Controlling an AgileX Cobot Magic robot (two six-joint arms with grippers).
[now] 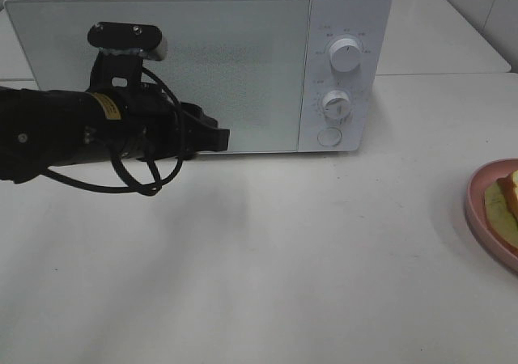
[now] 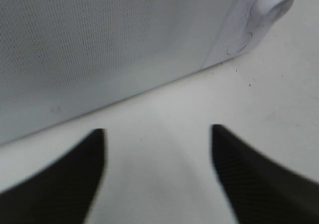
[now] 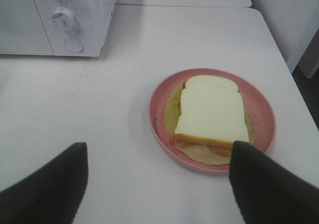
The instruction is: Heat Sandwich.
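Observation:
The sandwich (image 3: 212,112), white bread over yellow-green and orange filling, lies on a round pink plate (image 3: 261,109) on the white table. At the right edge of the exterior high view only part of the sandwich (image 1: 506,194) and plate (image 1: 477,198) shows. My right gripper (image 3: 157,147) hovers open above the table just short of the plate, holding nothing. The white microwave (image 1: 202,65) stands at the back with its door shut. My left gripper (image 2: 157,149) is open and empty, low over the table close in front of the microwave door (image 2: 99,45).
The microwave's panel carries two knobs (image 1: 346,55) (image 1: 336,103) and a round button (image 1: 329,136). The left arm's black body and cable (image 1: 121,178) stretch across the front left of the door. The table's right edge (image 3: 286,59) drops off beyond the plate.

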